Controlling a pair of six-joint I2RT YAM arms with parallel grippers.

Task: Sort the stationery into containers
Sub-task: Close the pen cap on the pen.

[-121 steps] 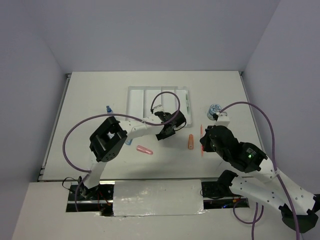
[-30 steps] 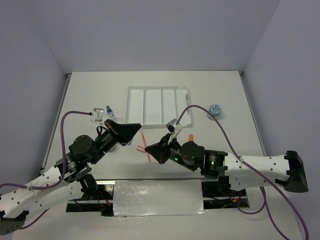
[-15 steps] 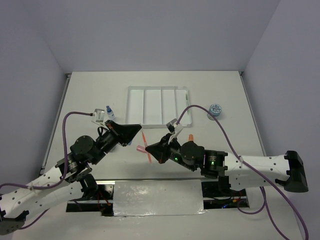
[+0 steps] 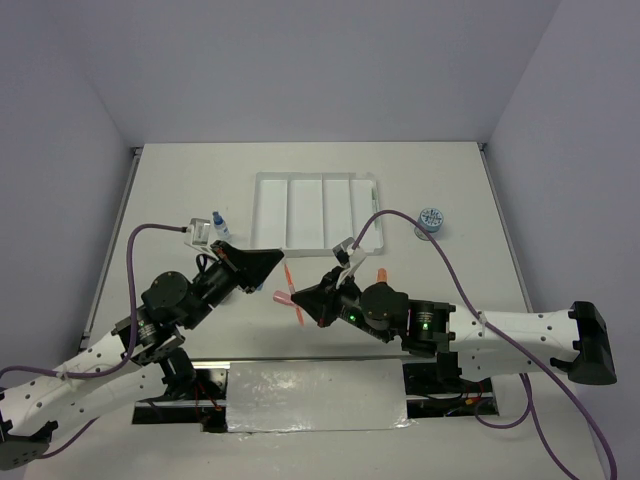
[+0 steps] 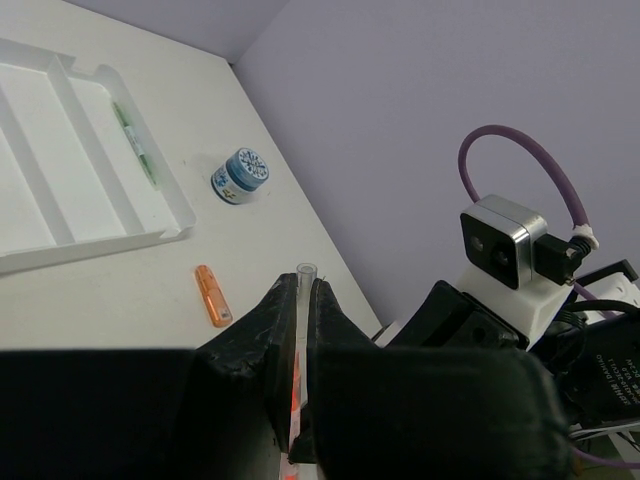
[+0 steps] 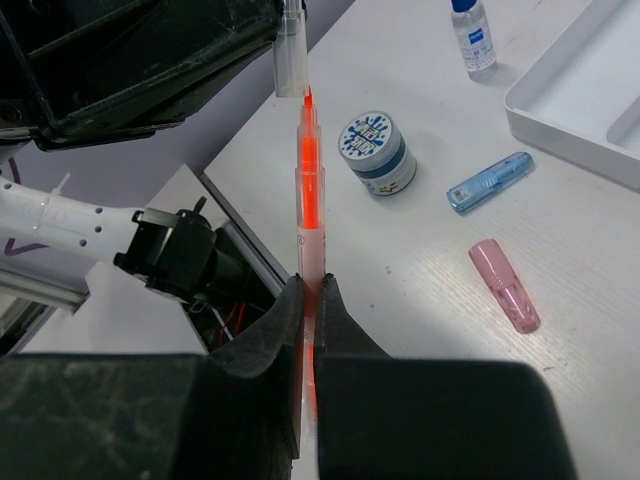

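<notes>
Down by the desk's (image 4: 180, 180) front edge, around the middle, the right claw (image 6: 308, 292) pinches the orange pen (image 6: 308, 190), lifted off the surface. Facing it, the left claw (image 5: 298, 300) pinches a clear cap (image 5: 305, 272). The pen tip is right at the cap's mouth, inside or just beside, can't tell. Under them lie a pink stick (image 6: 505, 285), a blue stick (image 6: 490, 182) and a patterned disc (image 6: 376, 150), with an orange stick (image 4: 381, 274) off to the right. Farther back are a bottle (image 4: 219, 222) on the left and a second disc (image 4: 431, 220) on the right. The white tray (image 4: 268, 210) sits far-middle, a green pen (image 5: 135, 145) in its rightmost compartment.
</notes>
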